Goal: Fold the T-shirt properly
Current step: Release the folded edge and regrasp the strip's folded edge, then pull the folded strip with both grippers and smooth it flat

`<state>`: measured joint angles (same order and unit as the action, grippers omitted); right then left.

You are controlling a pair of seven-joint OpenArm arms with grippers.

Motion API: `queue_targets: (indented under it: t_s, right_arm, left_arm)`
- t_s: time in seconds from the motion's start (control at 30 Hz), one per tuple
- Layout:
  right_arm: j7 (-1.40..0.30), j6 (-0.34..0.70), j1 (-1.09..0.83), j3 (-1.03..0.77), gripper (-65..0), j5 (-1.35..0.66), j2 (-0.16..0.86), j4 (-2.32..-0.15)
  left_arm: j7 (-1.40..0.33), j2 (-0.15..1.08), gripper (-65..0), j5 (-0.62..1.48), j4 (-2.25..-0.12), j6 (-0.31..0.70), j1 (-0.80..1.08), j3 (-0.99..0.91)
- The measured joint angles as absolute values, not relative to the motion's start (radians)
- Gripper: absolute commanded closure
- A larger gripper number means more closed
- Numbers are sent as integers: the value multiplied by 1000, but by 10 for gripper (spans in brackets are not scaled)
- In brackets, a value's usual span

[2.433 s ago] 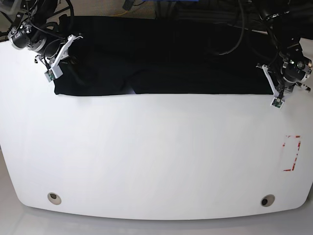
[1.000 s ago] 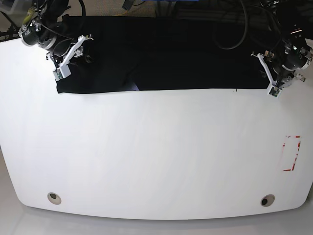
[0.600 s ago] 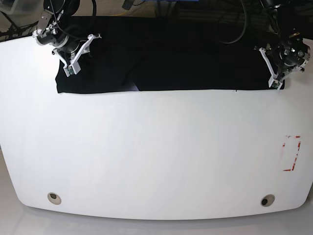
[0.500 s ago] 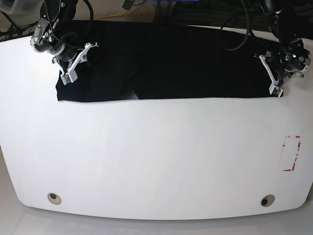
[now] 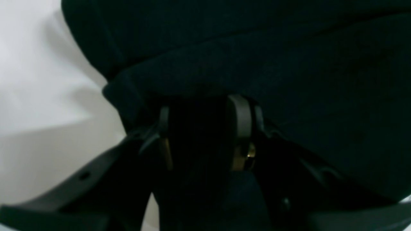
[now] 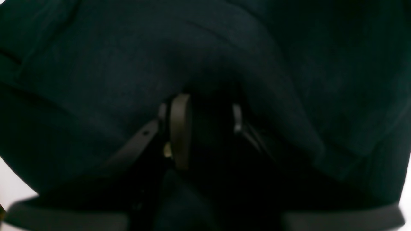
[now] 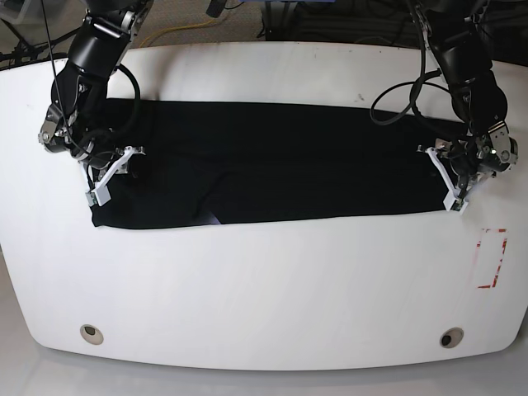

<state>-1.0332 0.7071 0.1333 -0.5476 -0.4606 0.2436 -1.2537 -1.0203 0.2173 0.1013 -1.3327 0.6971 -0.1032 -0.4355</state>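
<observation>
**A:** Where did you have the T-shirt (image 7: 280, 173) at this mark?

**B:** Your notes put it on the far half of the table (image 7: 264, 280), a black band with its long axis running from the table's left edge to its right, the near edge fairly straight. The print did not show, save for a small pale fleck at the near edge, left of centre.

**A:** And your pincers?

**B:** One stood at each end of the band. The right gripper (image 7: 107, 177) sat at the end toward the table's left edge, the left gripper (image 7: 450, 177) at the other end. In both wrist views black cloth lay beneath the part-open jaws, so each looked to have let go of the T-shirt. Neither arm was nearer; each was at its own end.

**A:** Which way did the cloth lie from them?

**B:** Between them and slightly toward the far edge. Any carry toward you would go across the long axis.

**A:** Anything in the way?

**B:** No. The red-marked rectangle (image 7: 492, 258) near the right edge and the two round holes (image 7: 91, 333) at the near corners lay well apart from the cloth.
</observation>
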Motion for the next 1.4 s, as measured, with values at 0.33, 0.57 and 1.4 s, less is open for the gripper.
queue_targets:
  t_s: [0.33, 0.57, 1.4]
  right_arm:
    - [-1200, 696, 174, -563, -460, -425, 265, -1457]
    - [-1200, 697, 98, -561, -465, -421, 260, -1543]
    - [-1073, 696, 24, -553, -149, -387, 181, -1470]
  left_arm:
    - [-1061, 202, -204, 82, -1353, 698, -138, -436]
    - [-1069, 202, -204, 76, -1374, 698, -136, -435]
    - [-1057, 203, -204, 82, -1380, 698, -115, -435]
